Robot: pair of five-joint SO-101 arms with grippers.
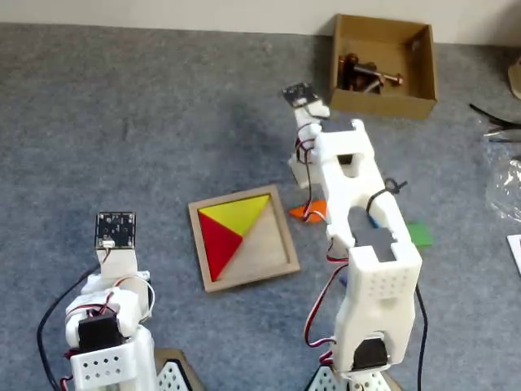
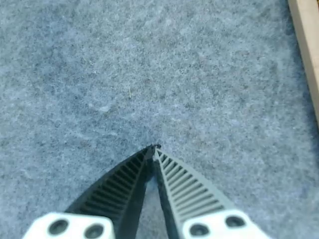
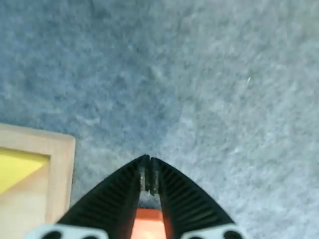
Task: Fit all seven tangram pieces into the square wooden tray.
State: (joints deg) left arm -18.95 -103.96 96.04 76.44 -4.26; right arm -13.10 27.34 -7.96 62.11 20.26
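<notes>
The right hand (image 3: 148, 162), closed tip to tip, hangs over the orange piece (image 1: 312, 212) lying just beside the tray (image 1: 253, 278), where a yellow triangle (image 1: 240, 213) and a red triangle (image 1: 218, 240) already sit. The left hand (image 2: 153, 148), also closed, rests above bare worktop (image 1: 122, 122) on the tray's far side. To lift the orange piece cleanly, the right hand probably needs to spread, straddle two opposite edges and pinch squarely before carrying it to the tray's bare wood.

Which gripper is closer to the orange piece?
Right. The right gripper hangs over the orange piece beside the tray; the left gripper is over carpet on the tray's other side.
</notes>
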